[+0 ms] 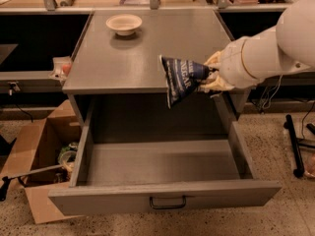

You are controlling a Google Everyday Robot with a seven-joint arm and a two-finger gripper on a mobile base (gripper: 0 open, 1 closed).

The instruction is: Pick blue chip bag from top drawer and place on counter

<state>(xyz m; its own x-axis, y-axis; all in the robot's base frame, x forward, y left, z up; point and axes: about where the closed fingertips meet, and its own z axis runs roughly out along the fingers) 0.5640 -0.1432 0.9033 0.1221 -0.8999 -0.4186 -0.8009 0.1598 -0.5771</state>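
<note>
while the tool hangs at the right front corner of the bench, it is clamped tight on the right end of the bag. the bag is clear of every surface and tilted, its narrow end in the tool's grip and its wide end fanning out to the left and down. its upper part shows against the bench top near the front edge, and its lower tip hangs past that edge, over the dark opening under the bench. the drawer stands pulled out below the bench front, a dark handle at the middle of its panel. a pale bowl sits on the bench near its back left, well apart from the bag. the white arm reaches in from the right of the bench. a cardboard box lies on the floor left of the bench.
</note>
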